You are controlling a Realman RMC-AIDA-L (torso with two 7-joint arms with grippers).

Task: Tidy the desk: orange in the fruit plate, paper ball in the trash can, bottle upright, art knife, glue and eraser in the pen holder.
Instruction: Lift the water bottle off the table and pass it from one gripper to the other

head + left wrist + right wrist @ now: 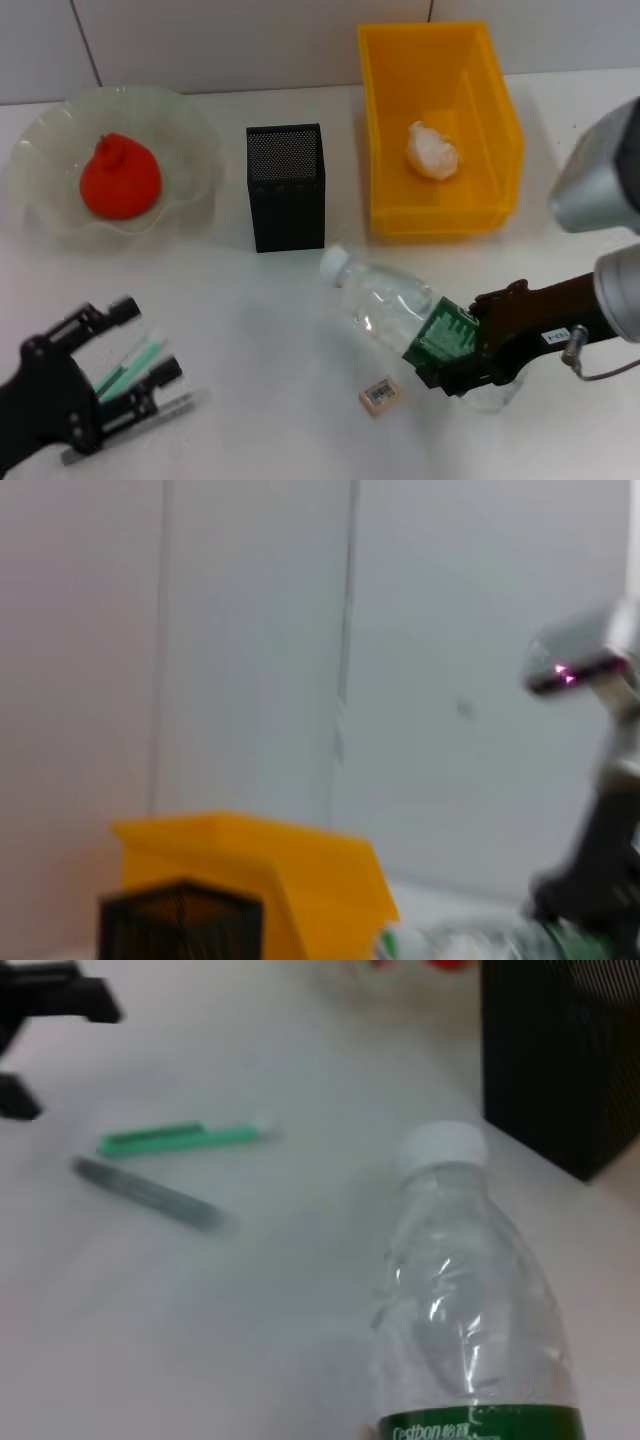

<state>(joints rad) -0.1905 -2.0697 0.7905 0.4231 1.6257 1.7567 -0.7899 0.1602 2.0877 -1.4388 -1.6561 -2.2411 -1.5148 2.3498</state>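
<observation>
While the orange (120,180) sits in the fruit plate (40,215) and the paper ball (432,150) in the trash can (490,110), the right gripper (450,365) clamps the tilted bottle (390,305) at its label, so standing it upright looks next; the left gripper (125,365) hovers spread over the green pen (125,365).

Clear bottle (465,1300) with white cap, green pen (180,1138), grey stick (150,1193), black mesh holder (565,1055)

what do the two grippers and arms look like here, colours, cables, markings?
Left gripper: black, open-frame linkage fingers with knobbed tips. Right gripper: black body bearing a small white label, on a dark brown wrist with a thin grey cable loop; silver-grey rounded arm housings behind.
</observation>
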